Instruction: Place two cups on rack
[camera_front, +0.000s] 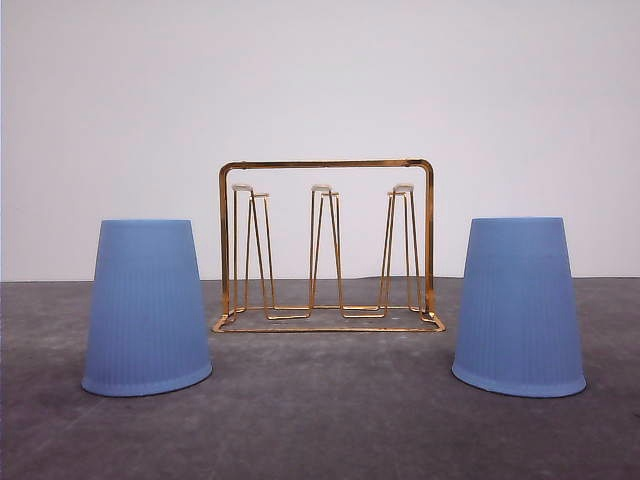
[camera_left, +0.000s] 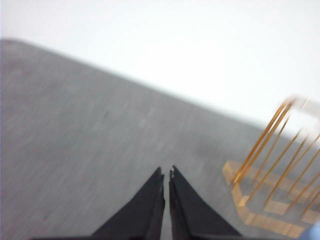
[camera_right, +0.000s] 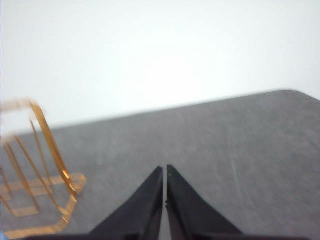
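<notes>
Two light-blue ribbed cups stand upside down on the grey table, one at the left (camera_front: 147, 308) and one at the right (camera_front: 518, 305). Between them, further back, stands the gold wire rack (camera_front: 327, 247) with upright prongs. In the left wrist view my left gripper (camera_left: 166, 173) is shut with nothing in it, above bare table, the rack (camera_left: 272, 170) off to its side and a sliver of blue cup (camera_left: 314, 232) at the frame corner. In the right wrist view my right gripper (camera_right: 165, 169) is shut and empty, the rack (camera_right: 42, 175) beside it.
The grey table (camera_front: 330, 420) ends at a plain white wall behind the rack. Open tabletop lies in front of the cups and between them.
</notes>
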